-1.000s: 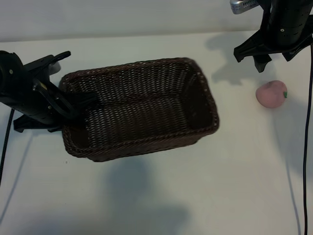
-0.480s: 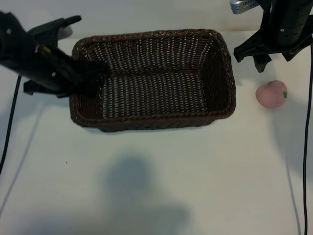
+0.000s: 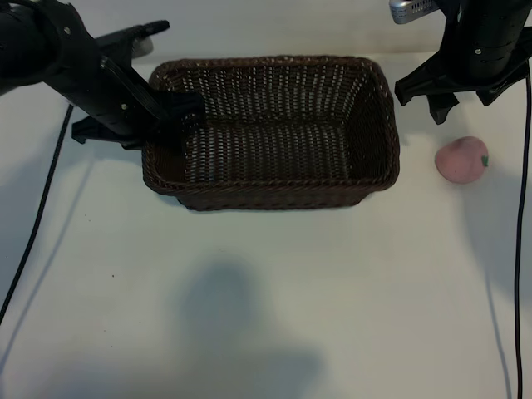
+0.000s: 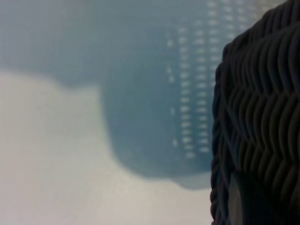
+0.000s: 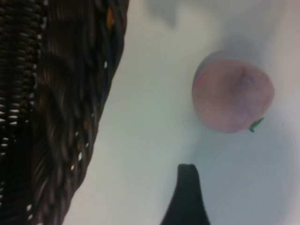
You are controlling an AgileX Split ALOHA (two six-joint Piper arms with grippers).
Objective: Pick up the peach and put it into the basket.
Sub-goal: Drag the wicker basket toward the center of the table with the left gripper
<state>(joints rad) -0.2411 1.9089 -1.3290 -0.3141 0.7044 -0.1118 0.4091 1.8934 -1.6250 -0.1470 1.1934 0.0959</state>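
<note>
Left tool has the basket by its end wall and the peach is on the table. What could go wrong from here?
1. The left tool pinches only the basket rim; the basket may twist or slip.
2. The peach is round and could roll when the open right tool descends.
3. The basket's near wall could obstruct the carry.

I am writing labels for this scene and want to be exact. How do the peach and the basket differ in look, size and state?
The peach is small, round and pale pink with a smooth matte skin; the basket is large, rectangular, dark brown and woven. The peach lies free on the table, touched by nothing; the left gripper is shut on the basket's end wall. The right gripper hangs open beside the peach. Both things rest on the same white table.
</note>
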